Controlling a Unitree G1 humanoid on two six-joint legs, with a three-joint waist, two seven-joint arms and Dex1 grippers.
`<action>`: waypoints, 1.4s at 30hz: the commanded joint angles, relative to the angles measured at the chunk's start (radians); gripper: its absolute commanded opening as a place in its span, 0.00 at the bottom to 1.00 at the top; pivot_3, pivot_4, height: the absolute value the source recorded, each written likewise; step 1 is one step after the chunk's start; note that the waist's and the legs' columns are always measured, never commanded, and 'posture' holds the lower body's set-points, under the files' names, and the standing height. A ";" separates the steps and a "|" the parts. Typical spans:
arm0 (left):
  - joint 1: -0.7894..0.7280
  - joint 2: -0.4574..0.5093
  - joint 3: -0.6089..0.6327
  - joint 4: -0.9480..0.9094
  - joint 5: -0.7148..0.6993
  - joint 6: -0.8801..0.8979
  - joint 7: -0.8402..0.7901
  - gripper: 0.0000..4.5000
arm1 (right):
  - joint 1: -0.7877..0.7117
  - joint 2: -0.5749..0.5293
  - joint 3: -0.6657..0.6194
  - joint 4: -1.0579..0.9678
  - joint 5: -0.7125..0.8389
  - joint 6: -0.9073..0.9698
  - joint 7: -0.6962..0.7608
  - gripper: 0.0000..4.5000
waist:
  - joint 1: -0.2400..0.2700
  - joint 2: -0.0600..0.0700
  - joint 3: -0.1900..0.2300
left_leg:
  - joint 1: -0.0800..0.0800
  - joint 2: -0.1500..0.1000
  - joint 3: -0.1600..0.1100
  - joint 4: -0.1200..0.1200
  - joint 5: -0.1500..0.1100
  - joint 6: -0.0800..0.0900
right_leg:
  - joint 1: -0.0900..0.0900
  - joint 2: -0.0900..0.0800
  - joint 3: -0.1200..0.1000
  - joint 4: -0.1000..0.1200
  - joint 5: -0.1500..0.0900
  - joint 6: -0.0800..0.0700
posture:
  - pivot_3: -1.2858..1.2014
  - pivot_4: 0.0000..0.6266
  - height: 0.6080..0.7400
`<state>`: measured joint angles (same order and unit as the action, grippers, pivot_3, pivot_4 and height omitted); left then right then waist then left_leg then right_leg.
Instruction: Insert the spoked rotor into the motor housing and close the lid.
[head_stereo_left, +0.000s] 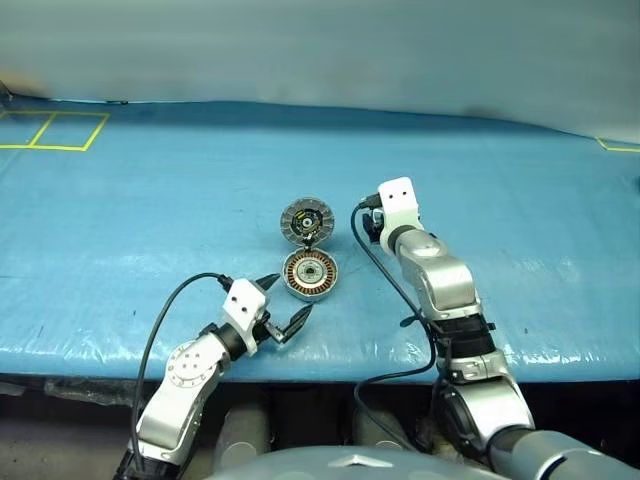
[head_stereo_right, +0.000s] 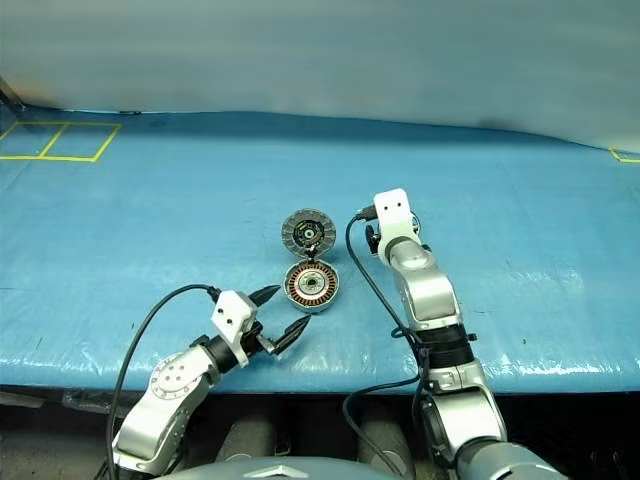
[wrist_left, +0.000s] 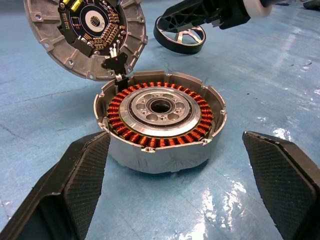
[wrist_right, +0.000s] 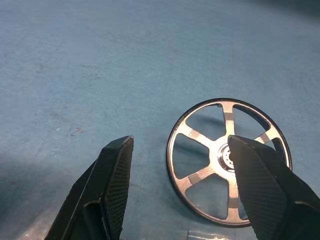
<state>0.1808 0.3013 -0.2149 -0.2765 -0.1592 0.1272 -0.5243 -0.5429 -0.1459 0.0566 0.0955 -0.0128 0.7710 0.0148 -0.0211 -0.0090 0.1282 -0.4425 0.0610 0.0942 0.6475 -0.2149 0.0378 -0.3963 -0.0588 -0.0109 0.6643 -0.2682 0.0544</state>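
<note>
Copper windings lie bare in the motor housing (wrist_left: 159, 120), lid (wrist_left: 86, 35) swung back — ready between the left gripper (wrist_left: 187, 185)'s wide, empty fingers. The right gripper (wrist_right: 177, 187), parted and empty, hovers with one finger overlapping the spoked rotor (wrist_right: 225, 160) — probably lining up a pickup.

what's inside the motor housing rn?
Inside the motor housing: a ring of copper windings around a silver centre with a dark bore. No rotor in it; the spoked rotor lies flat on the table by the right tool. The lid stands open. Below the windings is hidden.
</note>
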 joint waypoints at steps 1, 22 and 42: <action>0.003 -0.002 -0.004 -0.042 0.002 -0.017 0.002 1.00 | -0.045 -0.008 -0.050 0.039 -0.014 -0.054 -0.036 0.70 | 0.000 0.000 0.000 | 0.000 0.000 0.000 0.000 0.000 0.000 | 0.000 0.000 0.000 0.000 0.000 0.000 | 0.52 0.24 1.00; -0.005 0.000 -0.011 -0.025 0.007 -0.025 -0.007 1.00 | -0.059 0.013 -0.096 0.169 -0.007 -0.072 -0.061 0.70 | -0.003 0.000 0.000 | 0.000 0.000 0.001 0.000 0.000 0.000 | 0.000 0.000 0.001 0.001 0.000 0.000 | 0.52 0.24 1.00; -0.002 -0.004 -0.006 -0.020 0.005 -0.024 -0.001 1.00 | -0.026 0.028 -0.088 0.135 0.021 -0.009 -0.005 0.30 | -0.015 0.000 0.000 | 0.011 0.001 0.002 0.000 0.000 0.000 | 0.005 -0.001 0.002 0.001 -0.001 -0.002 | 0.52 0.24 1.00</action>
<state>0.1830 0.3008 -0.2165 -0.2765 -0.1575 0.1229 -0.5244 -0.5908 -0.1239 -0.0444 0.2537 0.0020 0.7308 -0.0024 -0.0361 -0.0093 0.1279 -0.4317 0.0616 0.0966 0.6468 -0.2148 0.0380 -0.3920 -0.0604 -0.0086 0.6651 -0.2689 0.0525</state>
